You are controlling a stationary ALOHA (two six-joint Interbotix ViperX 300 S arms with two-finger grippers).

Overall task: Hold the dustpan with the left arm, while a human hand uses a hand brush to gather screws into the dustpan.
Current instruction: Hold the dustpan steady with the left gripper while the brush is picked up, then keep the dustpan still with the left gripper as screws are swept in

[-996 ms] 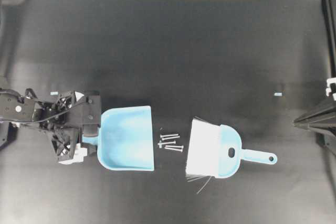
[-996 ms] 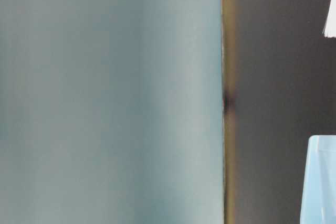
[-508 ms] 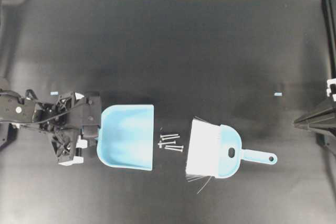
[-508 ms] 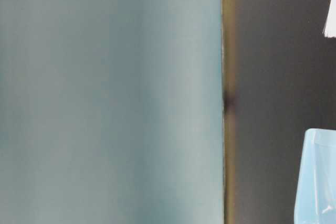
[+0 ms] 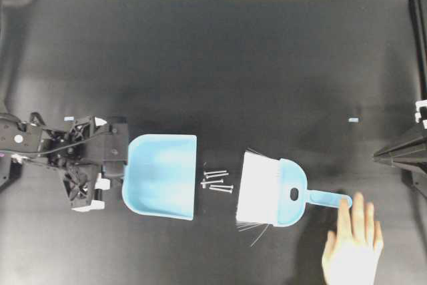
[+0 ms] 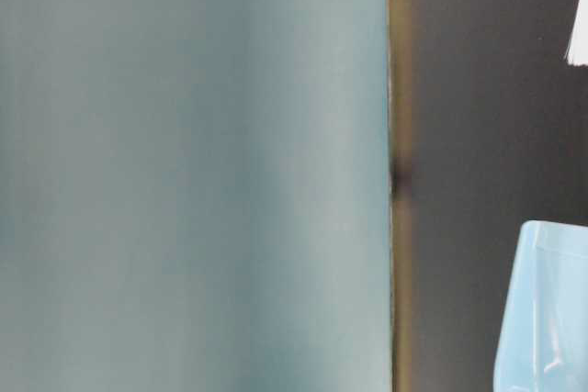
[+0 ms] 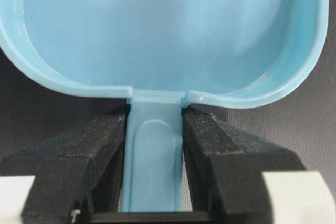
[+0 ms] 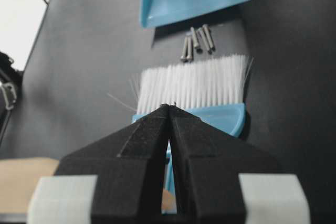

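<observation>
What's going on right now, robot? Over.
Left gripper shut on dustpan handle; right gripper shut, empty. Screws lie between dustpan and hand brush. Human hand reaching brush handle. Nothing blocking.

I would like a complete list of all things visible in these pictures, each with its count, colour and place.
dustpan: one, light blue, left of centre on the mat, handle between the left gripper's fingers.
screws: about four, grey, between the dustpan's open edge and the brush bristles.
hand brush: one, light blue back, white bristles, right of centre, handle pointing right.
table mat: one, black, under everything.
small scraps: two, pale blue, one far right on the mat, one far left by the left gripper.
human hand: one, pale, lower right, fingertips at the brush handle's end.
left gripper: one, black, shut on the dustpan handle.
right gripper: one, black, shut, empty, at the right edge.
</observation>
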